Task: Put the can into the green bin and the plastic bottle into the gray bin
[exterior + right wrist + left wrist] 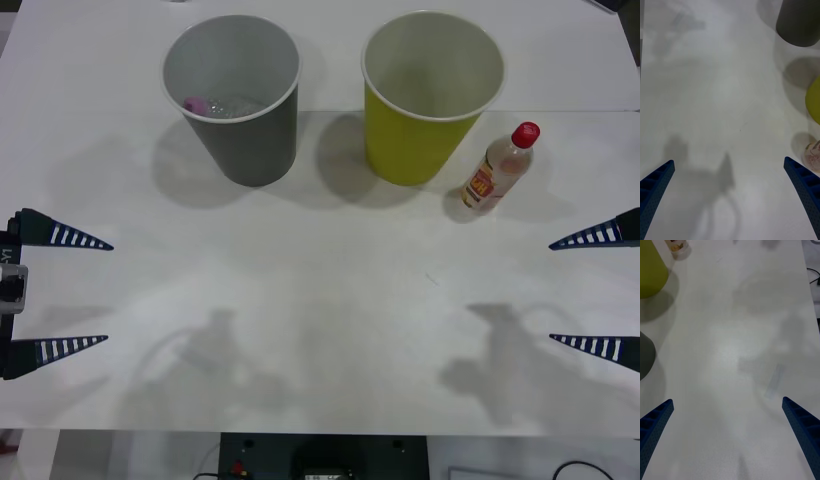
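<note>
The gray bin (pixel 245 100) stands upright at the back left of the white table, and the green bin (pixel 425 95) stands upright to its right. Just right of the green bin stands the plastic bottle (pixel 500 168), clear with a red cap and a yellow-and-red label. The can is out of view. My left gripper (pixel 108 292) is open at the table's left edge and my right gripper (pixel 550 292) is open at the right edge, both holding nothing. The right wrist view catches the bottle's base (pixel 812 155), the green bin (pixel 814 99) and the gray bin (pixel 797 22).
Something clear with a pink part (pixel 195 104) lies in the bottom of the gray bin. The white table (pixel 320 330) is bare between the two grippers. In the left wrist view the green bin (pixel 651 272) and gray bin (pixel 645 354) sit at one side.
</note>
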You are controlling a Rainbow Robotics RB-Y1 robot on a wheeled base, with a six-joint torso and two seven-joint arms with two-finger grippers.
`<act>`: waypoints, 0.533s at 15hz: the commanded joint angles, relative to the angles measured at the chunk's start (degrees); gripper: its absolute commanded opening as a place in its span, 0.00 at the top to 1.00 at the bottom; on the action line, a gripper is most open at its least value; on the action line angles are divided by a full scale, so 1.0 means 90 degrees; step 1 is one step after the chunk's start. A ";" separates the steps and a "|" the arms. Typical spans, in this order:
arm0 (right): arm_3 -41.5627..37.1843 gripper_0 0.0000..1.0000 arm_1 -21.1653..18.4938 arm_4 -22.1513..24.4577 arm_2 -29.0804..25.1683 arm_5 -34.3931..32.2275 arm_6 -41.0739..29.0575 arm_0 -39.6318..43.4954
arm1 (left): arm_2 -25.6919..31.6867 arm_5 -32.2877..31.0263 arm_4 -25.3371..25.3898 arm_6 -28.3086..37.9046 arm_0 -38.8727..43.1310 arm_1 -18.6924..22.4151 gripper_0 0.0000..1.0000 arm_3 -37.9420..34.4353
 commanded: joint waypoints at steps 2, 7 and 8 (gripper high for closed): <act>-0.0006 0.00 0.0093 -0.0042 0.0172 -0.0004 0.0009 0.0150 | 0.0000 0.0000 0.0000 0.0000 0.0000 0.0000 0.00 0.0000; -0.0123 0.00 -0.0024 -0.0169 0.0212 0.0337 0.0057 0.0208 | 0.0000 0.0000 0.0000 0.0000 0.0000 0.0000 0.00 0.0000; -0.0162 0.00 -0.0024 -0.0169 0.0212 0.0523 0.0028 0.0277 | 0.0000 0.0000 0.0000 0.0000 0.0000 0.0000 0.00 0.0000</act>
